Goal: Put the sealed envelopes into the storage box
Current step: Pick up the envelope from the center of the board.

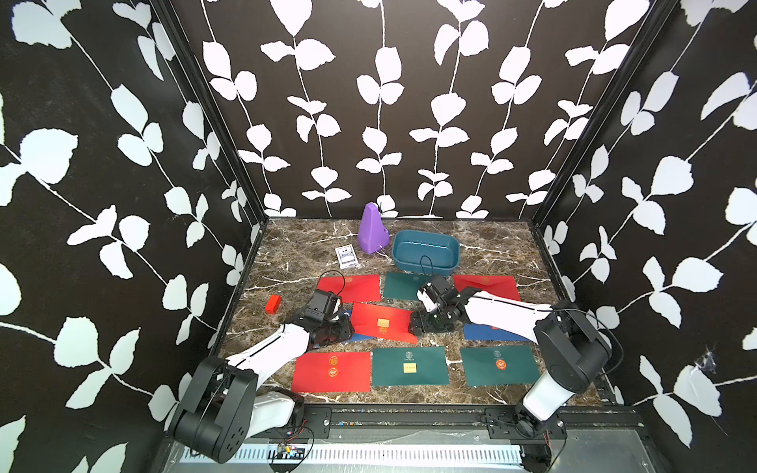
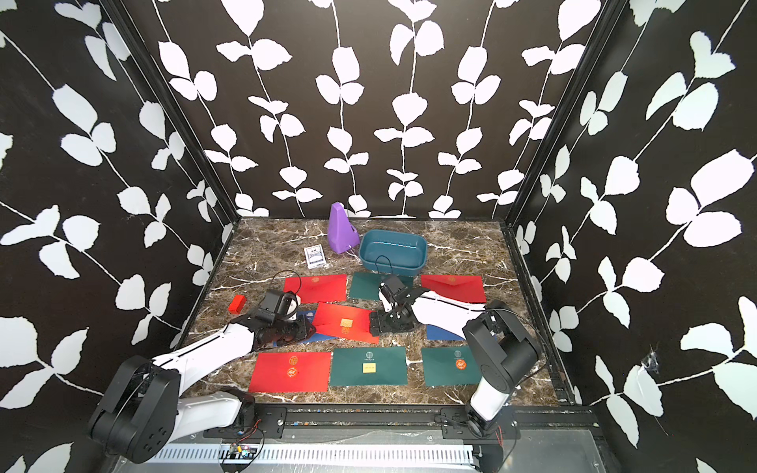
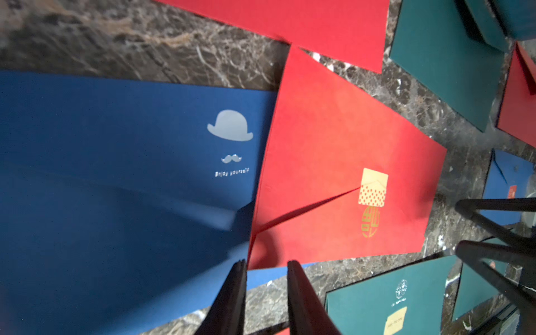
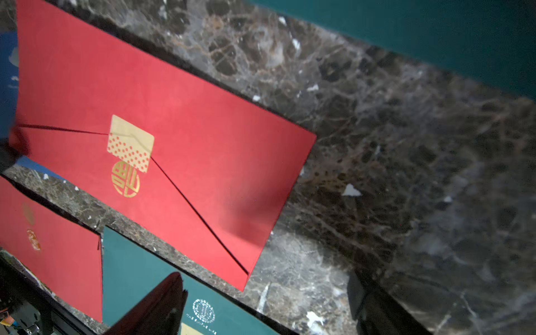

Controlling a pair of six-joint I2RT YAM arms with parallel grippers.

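A red envelope (image 1: 383, 323) (image 3: 333, 150) (image 4: 179, 139) with a gold sticker lies askew mid-table, partly over a navy envelope (image 3: 130, 174). My left gripper (image 1: 350, 327) (image 3: 266, 262) sits at its left end with the jaws narrowly apart. The envelope's upturned corner stands between them, against one finger (image 3: 239, 278). My right gripper (image 1: 413, 323) (image 4: 266, 304) is wide open, low over the marble at the envelope's right corner. Several more red, green and navy envelopes lie around, such as the green one (image 1: 409, 365). The teal storage box (image 1: 422, 266) (image 2: 393, 264) stands behind, with nothing inside.
A purple pyramid (image 1: 372, 229) stands left of the box, with a white card pack (image 1: 346, 257) beside it. A small red block (image 1: 272, 304) lies near the left wall. Patterned walls close in three sides.
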